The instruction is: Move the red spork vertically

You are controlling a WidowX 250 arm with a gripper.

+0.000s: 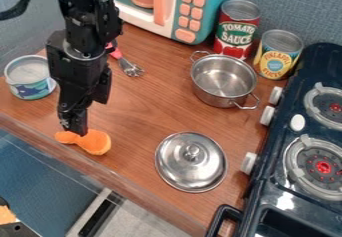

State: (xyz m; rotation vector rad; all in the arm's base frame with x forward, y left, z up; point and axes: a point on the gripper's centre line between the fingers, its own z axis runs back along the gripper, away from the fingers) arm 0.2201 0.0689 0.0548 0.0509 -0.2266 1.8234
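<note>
The lid (192, 162) lies in front of the pot (222, 81), left of the stove (280, 131).

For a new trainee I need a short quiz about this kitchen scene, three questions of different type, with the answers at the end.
1. True or false: the round steel lid lies on the brown wooden counter, apart from the steel pot with two handles.
2. Fill in: the yellow can stands between the red can and the black ____.
3. Which thing lies at the lower end of the black gripper?

Key: 1. True. 2. Stove. 3. The smooth orange piece with one wide, rounded end.
</note>
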